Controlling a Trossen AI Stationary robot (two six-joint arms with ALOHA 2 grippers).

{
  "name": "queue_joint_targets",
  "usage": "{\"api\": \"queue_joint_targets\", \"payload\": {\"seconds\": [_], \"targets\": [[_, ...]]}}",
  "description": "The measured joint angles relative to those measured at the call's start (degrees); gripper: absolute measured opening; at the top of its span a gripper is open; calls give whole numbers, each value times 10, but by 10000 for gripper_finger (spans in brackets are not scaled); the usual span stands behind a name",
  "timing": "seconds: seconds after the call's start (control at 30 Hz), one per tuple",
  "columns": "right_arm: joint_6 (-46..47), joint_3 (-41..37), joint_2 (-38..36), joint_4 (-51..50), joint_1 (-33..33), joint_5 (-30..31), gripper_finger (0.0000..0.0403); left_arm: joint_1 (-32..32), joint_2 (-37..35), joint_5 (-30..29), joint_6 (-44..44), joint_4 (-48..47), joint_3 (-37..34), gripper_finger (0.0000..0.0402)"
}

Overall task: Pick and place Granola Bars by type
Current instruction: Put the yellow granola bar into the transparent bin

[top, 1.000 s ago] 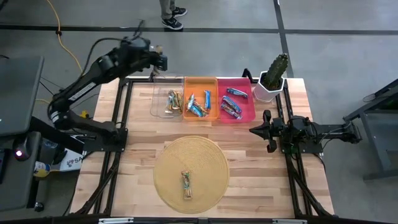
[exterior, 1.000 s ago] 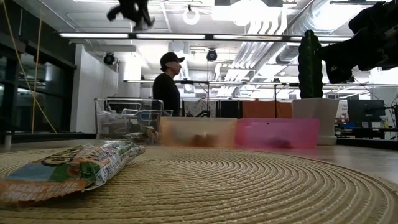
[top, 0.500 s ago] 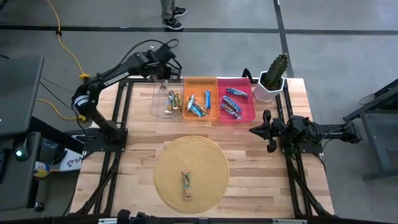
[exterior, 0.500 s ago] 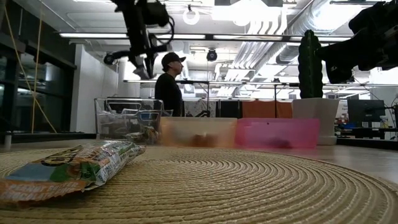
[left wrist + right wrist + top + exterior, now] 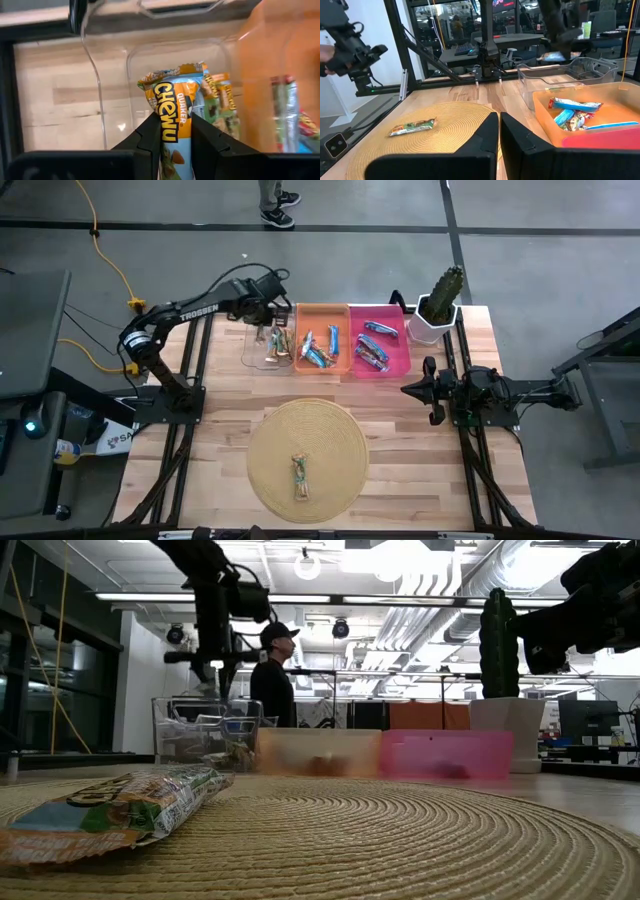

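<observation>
- Butcher-block table (image 5: 220, 430), pale wood strips, black frame rails along both sides.
- Far edge of the table: clear bin (image 5: 268, 345), orange bin (image 5: 322, 313), pink bin (image 5: 392, 360) side by side, touching; all thin, glossy plastic with rounded corners.
- Potted cactus (image 5: 441, 298) in a white pot just beside the pink bin, at the table's far right corner.
- Round woven mat (image 5: 335, 442), coiled straw-coloured fibre, on the near half of the table.
- Low view: a person (image 5: 270, 675) in dark clothes and a cap stands beyond the bins.
- Left gripper (image 5: 262, 330) hangs over the clear bin, fingers clamped on a Chewy bar (image 5: 173, 120): crinkled foil, orange-gold top, blue lower part, held upright between the dark fingers above the bin's floor.
- Tan/green bars (image 5: 281, 343) lie heaped in the clear bin under it.
- Blue bars (image 5: 320, 350) in the orange bin; silver-purple bars (image 5: 372, 350) in the pink bin.
- One green-gold bar (image 5: 299, 475) lies alone on the mat's near part.
- Right gripper (image 5: 407, 390) rests at the table's right side, well apart from the bins, jaws closed on nothing.
</observation>
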Motion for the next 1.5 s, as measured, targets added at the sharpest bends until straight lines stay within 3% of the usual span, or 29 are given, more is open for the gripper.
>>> {"api": "queue_joint_targets", "payload": {"seconds": [0.43, 1.13, 1.27, 1.5], "targets": [[0, 0, 0, 0, 0, 0, 0, -3, 0, 0, -2, 78, -88, 74], [0, 0, 0, 0, 0, 0, 0, -3, 0, 29, 62, 105, -98, 75], [0, 0, 0, 0, 0, 0, 0, -3, 0, 46, 74, 112, -98, 106], [0, 0, 0, 0, 0, 0, 0, -3, 0, 50, 76, 114, -98, 195]]}}
